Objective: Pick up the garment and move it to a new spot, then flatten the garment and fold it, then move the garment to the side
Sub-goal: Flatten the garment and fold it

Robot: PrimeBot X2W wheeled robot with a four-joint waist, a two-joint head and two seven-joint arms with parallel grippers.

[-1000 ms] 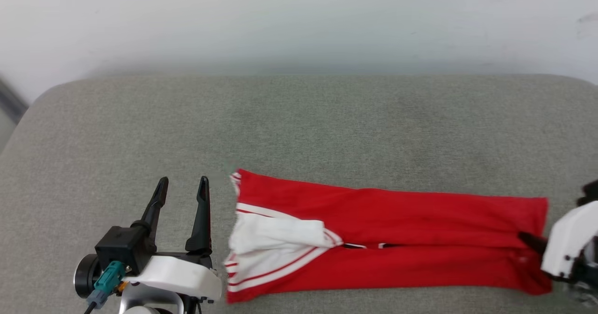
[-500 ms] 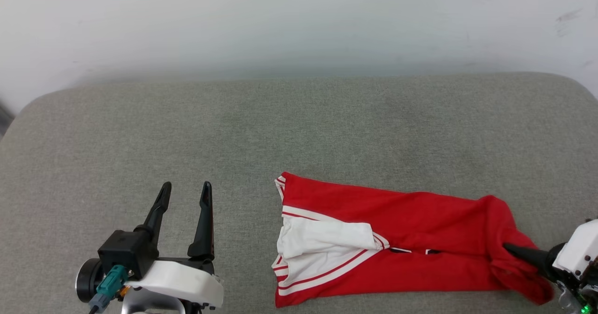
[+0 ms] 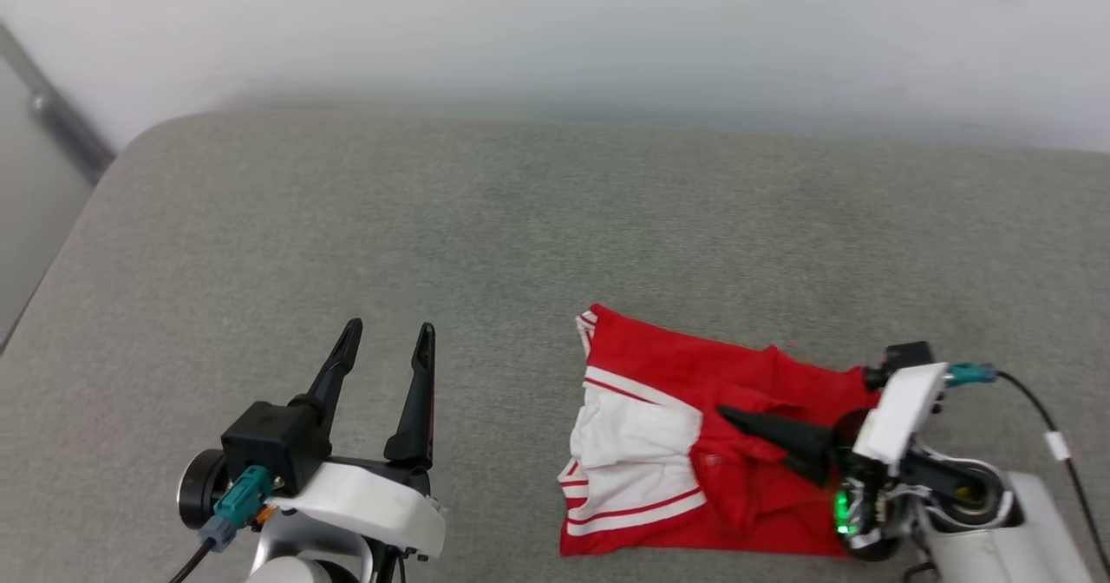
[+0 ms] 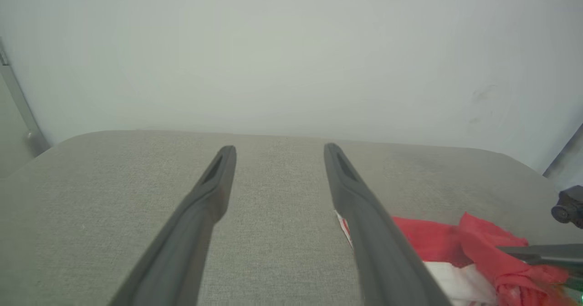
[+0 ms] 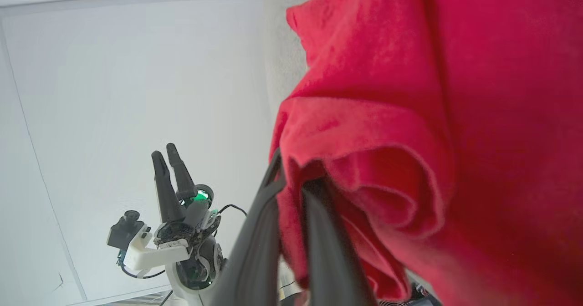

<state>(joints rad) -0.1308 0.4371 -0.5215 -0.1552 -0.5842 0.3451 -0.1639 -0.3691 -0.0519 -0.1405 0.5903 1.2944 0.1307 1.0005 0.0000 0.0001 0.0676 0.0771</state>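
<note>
1. Since a second ago, the right gripper (image 3: 724, 412), clamped shut on the shirt's (image 3: 659, 366) red hem, has carried that end over toward the white sleeves.
2. Half doubled, the shirt lies on the gray surface (image 3: 520, 219), near its front edge.
3. Left gripper (image 3: 388, 331) hovers to the shirt's left, spread wide and empty.

Soft, even, bright light; shadows faint. The pale wall (image 3: 555, 28) looks washed out and hazy. Close to the right wrist lens the garment (image 5: 455, 114) is slightly soft; lines bow there
</note>
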